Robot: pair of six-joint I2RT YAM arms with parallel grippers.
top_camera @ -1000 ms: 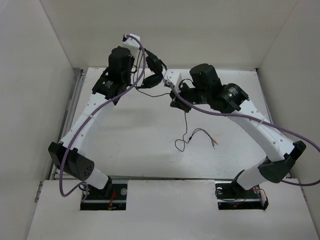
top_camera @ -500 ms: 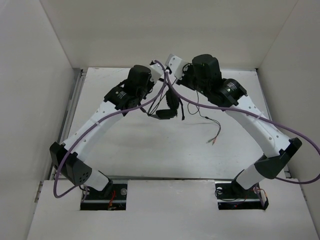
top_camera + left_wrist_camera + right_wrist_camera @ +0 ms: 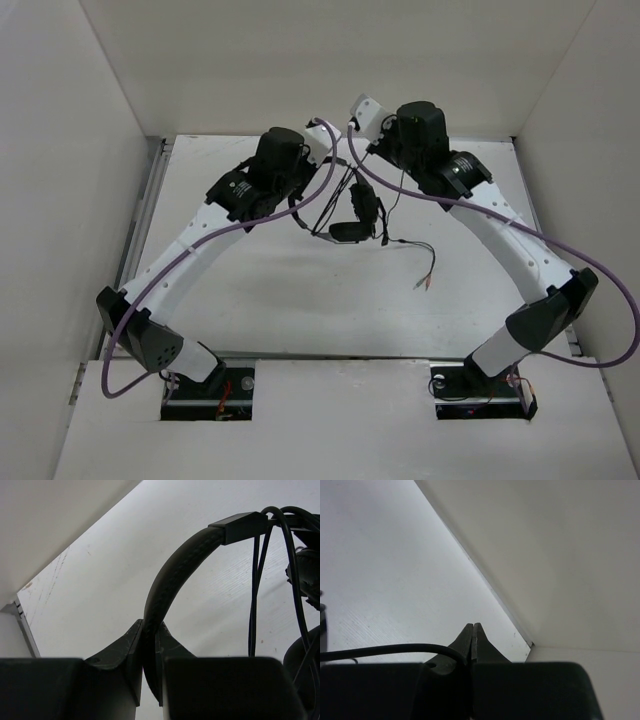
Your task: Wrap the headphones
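Observation:
The headphones (image 3: 355,218) hang above the middle of the table between my two arms. My left gripper (image 3: 150,632) is shut on the padded headband (image 3: 172,575), which arcs up and to the right from the jaws. It also shows in the top view (image 3: 303,196). Cable strands (image 3: 255,590) and an earcup (image 3: 306,567) hang at the right of the left wrist view. My right gripper (image 3: 473,630) is shut on the thin black cable (image 3: 395,650), high near the back wall (image 3: 352,140). The cable runs down to the plugs (image 3: 425,283) lying on the table.
White walls close in the table (image 3: 260,290) at the back and both sides. The back wall's foot (image 3: 490,587) runs just past my right fingertips. Thick purple arm cables (image 3: 330,185) cross near the headphones.
My right gripper has lifted back and up with the cable. My left gripper has carried the headphones from the back left toward the middle. The plugs have hardly moved on the table.

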